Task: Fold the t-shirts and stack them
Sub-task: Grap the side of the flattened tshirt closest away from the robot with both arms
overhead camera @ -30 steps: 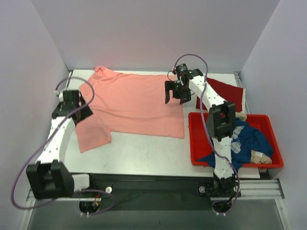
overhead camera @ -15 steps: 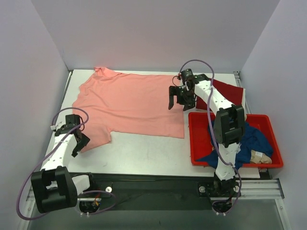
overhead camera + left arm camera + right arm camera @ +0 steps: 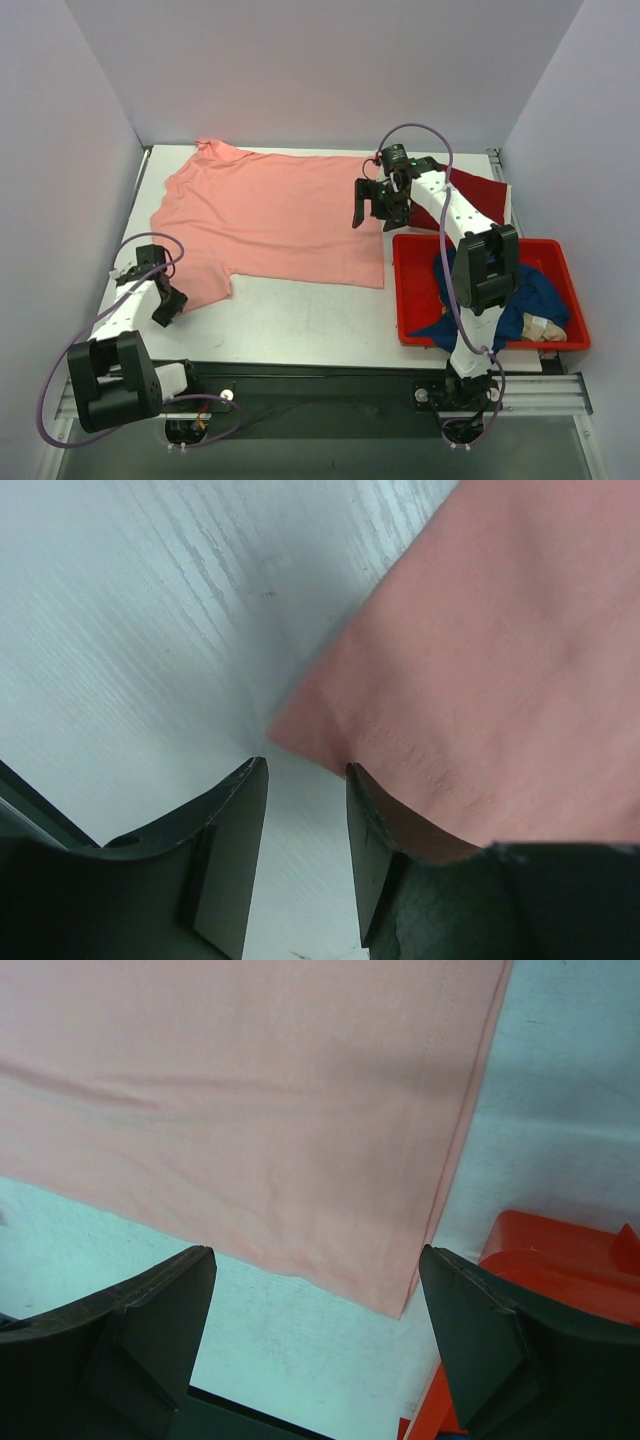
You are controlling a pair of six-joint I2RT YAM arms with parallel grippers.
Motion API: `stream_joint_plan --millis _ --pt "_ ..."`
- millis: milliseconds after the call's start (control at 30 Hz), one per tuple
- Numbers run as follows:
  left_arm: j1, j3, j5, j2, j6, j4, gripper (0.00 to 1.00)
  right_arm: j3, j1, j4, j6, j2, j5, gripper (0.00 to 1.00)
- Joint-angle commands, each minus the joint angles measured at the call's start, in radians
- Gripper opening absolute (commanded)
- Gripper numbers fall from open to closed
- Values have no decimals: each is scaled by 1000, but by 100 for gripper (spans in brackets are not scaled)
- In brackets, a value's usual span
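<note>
Left pincer (image 3: 303, 780): narrow gap, nothing gripped; I risk missing the sleeve corner of the salmon-pink t-shirt (image 3: 480, 660).
Right pincer (image 3: 315, 1260): wide open, empty.

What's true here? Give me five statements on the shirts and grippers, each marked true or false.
1. The salmon-pink t-shirt lies spread flat on the table. True.
2. The navy blue t-shirt lies folded on the table. False: it sits crumpled in the red tub.
3. The right gripper is clamped on the salmon-pink t-shirt. False: its jaws stand wide open over the shirt's right edge.
4. The dark red t-shirt lies beyond the red tub. True.
5. The left gripper is at the salmon-pink t-shirt's near sleeve corner. True.
</note>
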Motion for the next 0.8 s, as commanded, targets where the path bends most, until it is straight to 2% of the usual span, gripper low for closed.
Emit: stream_joint_plan --millis 0,533,767 --pt "23 -19 10 -25 5 58 48 -18 0 -14 9 -57 -7 86" --pt "88 -74 39 -61 11 167 45 -61 0 -11 7 -75 -17 86" --pt "114 -91 47 -39 20 198 35 -84 0 -11 9 -78 -25 85"
